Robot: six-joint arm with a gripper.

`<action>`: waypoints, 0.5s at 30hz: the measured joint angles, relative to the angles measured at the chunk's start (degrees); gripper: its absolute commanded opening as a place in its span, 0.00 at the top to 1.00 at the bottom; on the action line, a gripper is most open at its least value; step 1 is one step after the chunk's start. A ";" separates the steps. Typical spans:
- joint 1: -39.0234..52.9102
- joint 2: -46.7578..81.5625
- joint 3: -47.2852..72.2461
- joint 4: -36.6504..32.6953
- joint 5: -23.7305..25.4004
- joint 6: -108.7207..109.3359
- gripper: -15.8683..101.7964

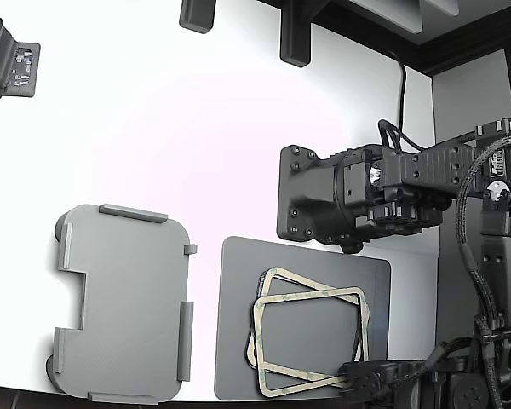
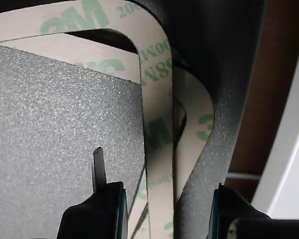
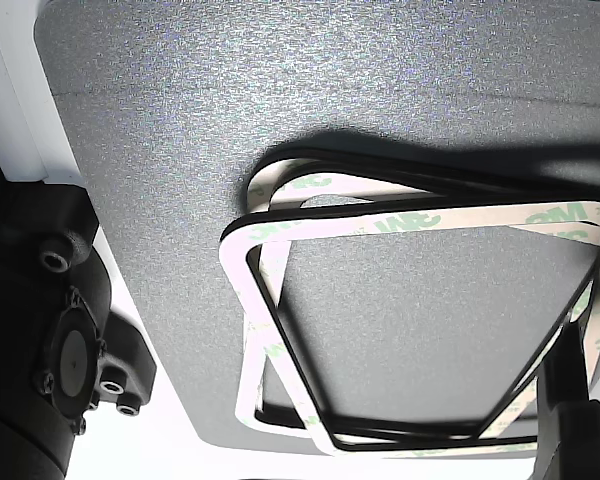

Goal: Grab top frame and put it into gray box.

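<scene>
The work is at the grasping step: nothing has been lifted yet, and the top frame (image 1: 311,341) lies askew on its twin (image 1: 271,281), both resting on the dark gray mat (image 1: 238,324), which serves here as the landmark. In the wrist view the gripper (image 2: 167,209) sits low at the mat's edge with its jaws apart, one finger over the mat inside the frame's hollow, the other outside the frame strip (image 2: 157,124), so the strip runs through the gap unclamped. In the exterior view that gripper (image 1: 362,375) reaches in at the mat's lower corner on the exterior view's right, while the same arm's bulky base sits just beyond the mat's far edge. The gray box (image 1: 123,307) stands just beside the mat, on the exterior view's left, with nothing in it. By my reading, the next move calls for pinching only the upper strip, since the lower frame lies touching beneath it, then lifting flat and carrying it across to the box.
</scene>
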 measured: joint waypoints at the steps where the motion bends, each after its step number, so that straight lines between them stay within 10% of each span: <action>1: 0.09 -0.09 0.00 -0.18 0.00 0.18 0.30; 15: 0.44 -1.41 0.00 -1.32 -0.26 1.85 0.40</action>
